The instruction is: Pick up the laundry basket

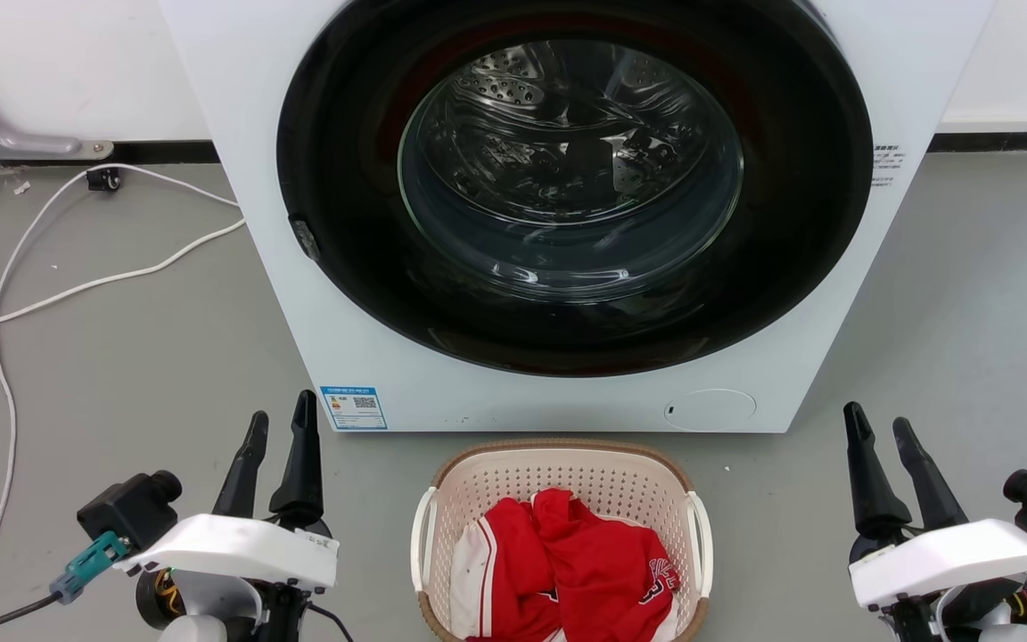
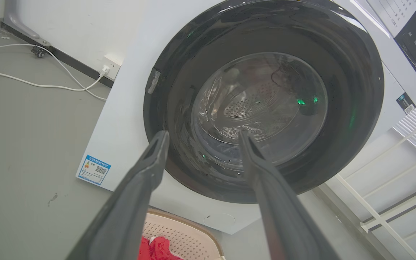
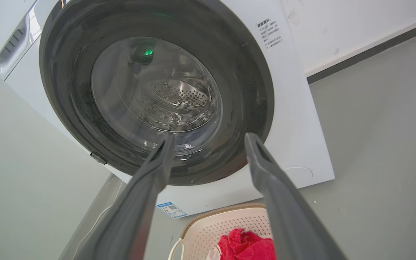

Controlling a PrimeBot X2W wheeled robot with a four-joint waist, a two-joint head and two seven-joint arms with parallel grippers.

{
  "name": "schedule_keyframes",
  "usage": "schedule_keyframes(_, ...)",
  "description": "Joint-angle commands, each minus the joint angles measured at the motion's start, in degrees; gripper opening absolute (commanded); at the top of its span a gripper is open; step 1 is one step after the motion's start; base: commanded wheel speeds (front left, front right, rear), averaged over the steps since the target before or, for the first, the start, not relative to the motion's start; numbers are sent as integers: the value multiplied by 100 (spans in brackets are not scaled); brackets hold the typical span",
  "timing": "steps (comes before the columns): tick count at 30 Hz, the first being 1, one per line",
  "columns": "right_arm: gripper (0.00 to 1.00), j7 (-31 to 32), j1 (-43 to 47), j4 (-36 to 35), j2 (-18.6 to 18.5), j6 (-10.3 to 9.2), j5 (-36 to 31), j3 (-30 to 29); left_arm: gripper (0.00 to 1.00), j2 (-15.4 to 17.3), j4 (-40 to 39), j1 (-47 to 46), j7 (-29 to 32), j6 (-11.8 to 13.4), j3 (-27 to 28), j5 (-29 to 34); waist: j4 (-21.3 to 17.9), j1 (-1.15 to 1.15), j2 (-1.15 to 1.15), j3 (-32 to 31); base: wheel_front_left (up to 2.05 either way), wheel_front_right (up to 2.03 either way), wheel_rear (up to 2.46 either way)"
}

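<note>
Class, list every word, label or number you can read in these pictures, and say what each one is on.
"Hisense": on the washing machine, upper front panel.
Blue label, low on its front: too small to read.
Sticker beside the door: too small.
Red jersey print: folded, unclear.

Free floor (image 1: 362,535) flanking basket (image 1: 567,477); washer (image 1: 478,401) behind

The left gripper (image 1: 282,410) sits low on the robot's left side and the right gripper (image 1: 875,417) low on its right, well apart, both pointing forward. On each, the jaws stand parted with nothing between them, touching nothing.
</note>
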Motion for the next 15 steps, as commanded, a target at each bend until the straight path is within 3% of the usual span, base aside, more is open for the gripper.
schedule_keyframes(1,100,-25,17,-121,0,0,-261,21,100,59,-33,-136,-71,22,-29,253,-3,0,0,-3,0,0,0)
schedule_keyframes(15,100,-32,117,-339,6,0,-1346,58,100,129,168,-210,-295,131,-155,1250,-22,0,0,10,0,0,0)
